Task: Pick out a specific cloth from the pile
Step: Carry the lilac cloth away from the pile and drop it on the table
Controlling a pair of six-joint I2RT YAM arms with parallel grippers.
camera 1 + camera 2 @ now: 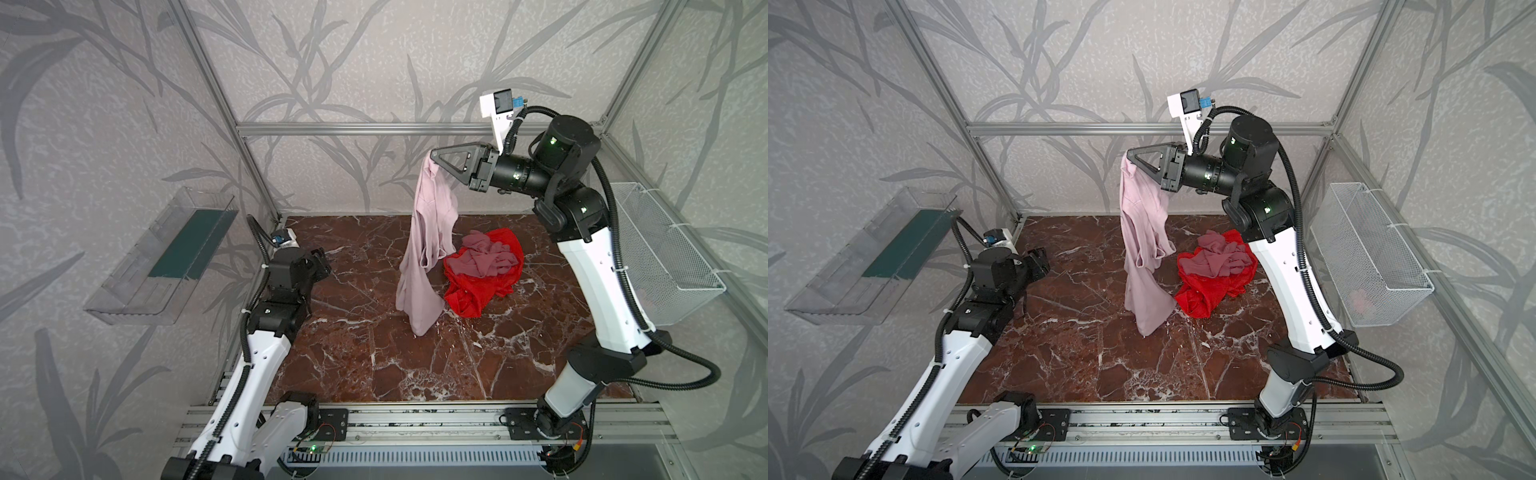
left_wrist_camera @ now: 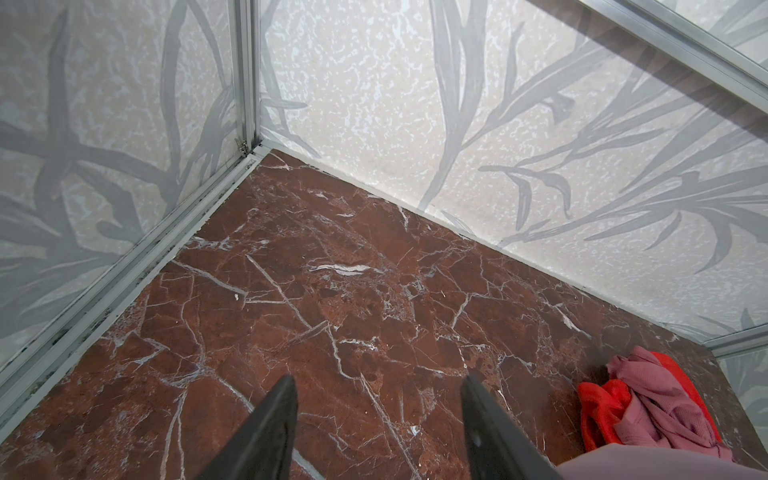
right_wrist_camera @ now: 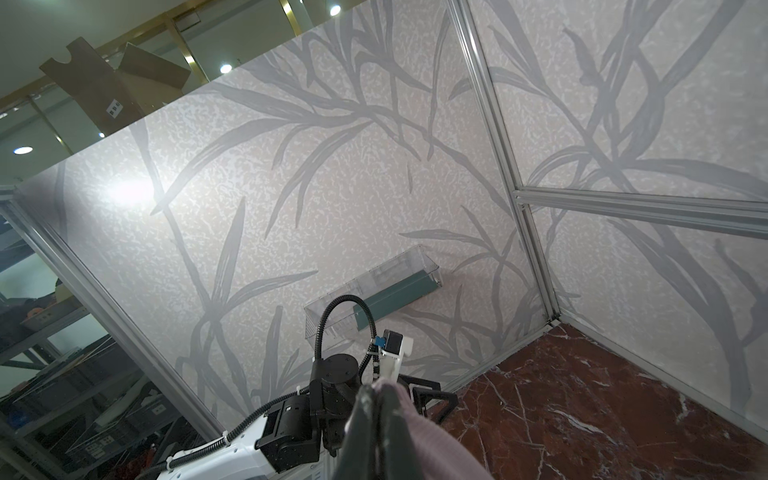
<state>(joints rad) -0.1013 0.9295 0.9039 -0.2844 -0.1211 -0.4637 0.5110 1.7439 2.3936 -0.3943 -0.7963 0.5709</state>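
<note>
Right claw clamped tight on a top corner of the thin, soft, pale lilac-pink cloth, held high over the dark red marble worktop. Cloth hangs long and limp, lower end close to the worktop, can't tell if touching. It's just beside the pile, which is a crumpled dusty-rose cloth on a bright red cloth; looks free of them. Left claw open, empty, low at the left side. Handling guess: light, floppy, no stiffness, will swing and drag, could snag the pile. Best hold is a bunched corner or hem; a flat single layer may slip
</note>
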